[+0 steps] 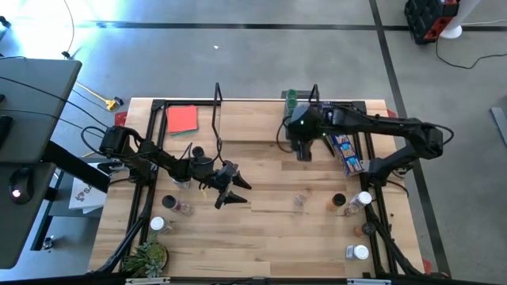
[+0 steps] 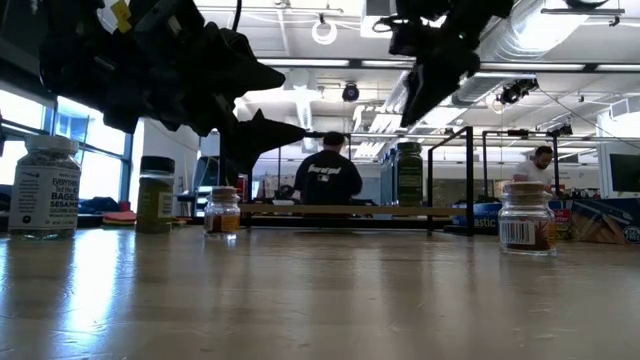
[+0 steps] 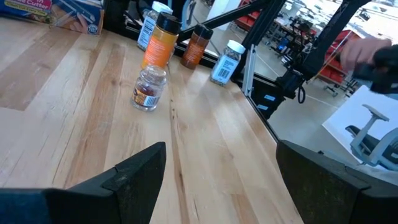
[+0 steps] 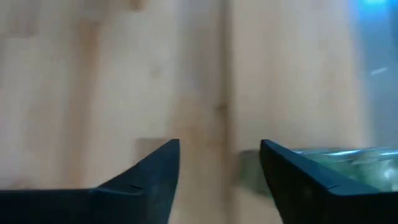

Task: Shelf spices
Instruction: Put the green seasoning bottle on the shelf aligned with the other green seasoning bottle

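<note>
Nearest the low camera, a clear jar with a light cap (image 2: 527,216) stands on the table at the right, with brown contents and a barcode label. At the left stand three more spices: a white-labelled jar with a white cap (image 2: 44,186), a jar of green contents with a black cap (image 2: 155,194), and a small jar of orange-brown contents (image 2: 222,211).

From above, the remaining jars lie scattered along the near half of the table (image 1: 261,237): a small clear jar (image 1: 299,200) near the centre, a cluster with a white-capped jar (image 1: 363,199) at the right, and another white-capped jar (image 1: 360,252) at the near right corner.

The shelf (image 1: 245,120) stands along the far edge of the table. One green-capped jar (image 1: 291,98) stands on it, just beside the right arm.

The right gripper (image 1: 303,150) hangs over the table just in front of the shelf, fingers apart and empty; bare wood shows between them in the wrist view.

The left gripper (image 1: 231,190) hovers above the table left of centre, fingers spread wide and empty.

A red-orange card (image 1: 182,119) lies at the far left. A blue snack package (image 1: 346,150) lies at the far right. A small plant (image 1: 147,256) sits at the near left corner.

Beyond the table, a person in a dark top (image 2: 329,178) sits facing away.
</note>
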### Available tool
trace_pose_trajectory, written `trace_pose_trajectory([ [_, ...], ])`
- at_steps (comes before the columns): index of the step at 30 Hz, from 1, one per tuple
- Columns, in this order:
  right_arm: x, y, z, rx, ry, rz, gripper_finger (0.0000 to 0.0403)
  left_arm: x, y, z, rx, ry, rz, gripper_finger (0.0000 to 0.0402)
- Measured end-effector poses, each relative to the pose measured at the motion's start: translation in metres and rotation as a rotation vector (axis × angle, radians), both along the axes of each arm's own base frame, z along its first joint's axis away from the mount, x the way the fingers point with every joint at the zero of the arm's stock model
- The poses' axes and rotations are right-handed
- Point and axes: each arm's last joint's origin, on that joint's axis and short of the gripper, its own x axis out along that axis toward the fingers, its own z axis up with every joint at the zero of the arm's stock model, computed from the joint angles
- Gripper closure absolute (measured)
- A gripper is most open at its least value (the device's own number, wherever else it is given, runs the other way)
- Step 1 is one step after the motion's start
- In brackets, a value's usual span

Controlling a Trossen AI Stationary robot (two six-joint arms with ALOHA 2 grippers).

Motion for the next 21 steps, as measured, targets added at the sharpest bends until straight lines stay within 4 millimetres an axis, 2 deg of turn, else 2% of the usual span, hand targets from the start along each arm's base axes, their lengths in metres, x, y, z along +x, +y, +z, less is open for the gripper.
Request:
trace_pose_trajectory([
  [3, -0.004, 0.009, -0.025, 0.051, 0.049, -0.01, 0.0253, 0.0, 0.0, 0.0, 0.003, -0.001, -0.001, 0.0101],
  [7, -0.008, 0.01, -0.053, 0.04, 0.046, -0.087, 0.0326, 0.0, 0.0, 0.0, 0.004, -0.001, 0.0, 0.0101],
  [12, -0.01, 0.006, -0.067, -0.044, 0.013, -0.174, 0.0392, 0.0, 0.0, 0.0, 0.004, -0.001, 0.0, 0.0101],
  [21, -0.016, -0.012, -0.068, -0.099, 0.021, -0.272, 0.0396, 0.0, 0.0, 0.0, 0.004, -0.001, 0.007, 0.0101],
])
